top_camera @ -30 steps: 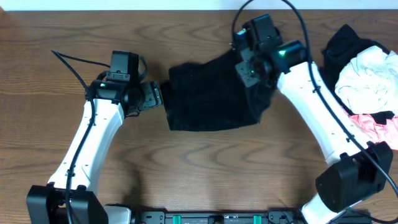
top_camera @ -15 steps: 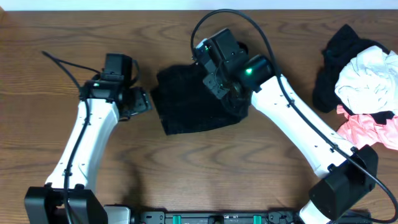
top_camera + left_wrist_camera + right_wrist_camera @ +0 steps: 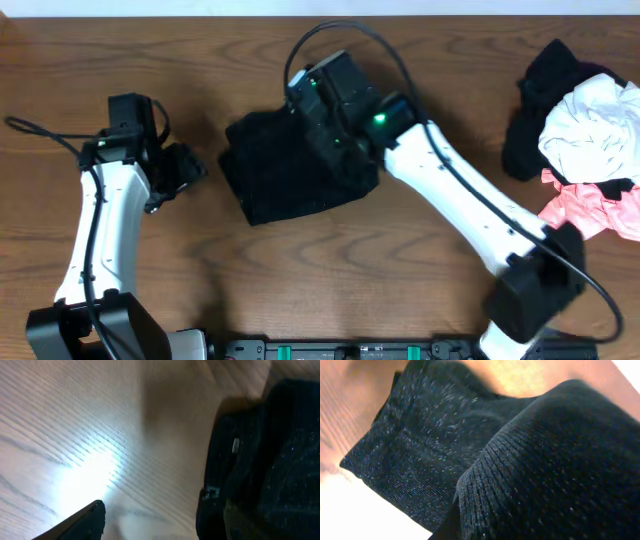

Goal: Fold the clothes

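A large black ribbed garment lies bunched at the table's middle. My right gripper is over its upper right part and shut on a fold of it. In the right wrist view the ribbed black fabric drapes over the jaws, and only one dark fingertip shows. My left gripper hangs open to the left of the garment and apart from it, with bare wood between its fingers. The other clothes are piled at the far right: a black one, a white one and a coral-pink one.
The wooden table shows bare in front and at the left. The right arm runs diagonally from the front right to the garment. Black cables arc above both wrists.
My right gripper has carried the black garment's edge leftward, and the whole garment has slid left with it. My left arm has drawn back to the left, away from the garment.
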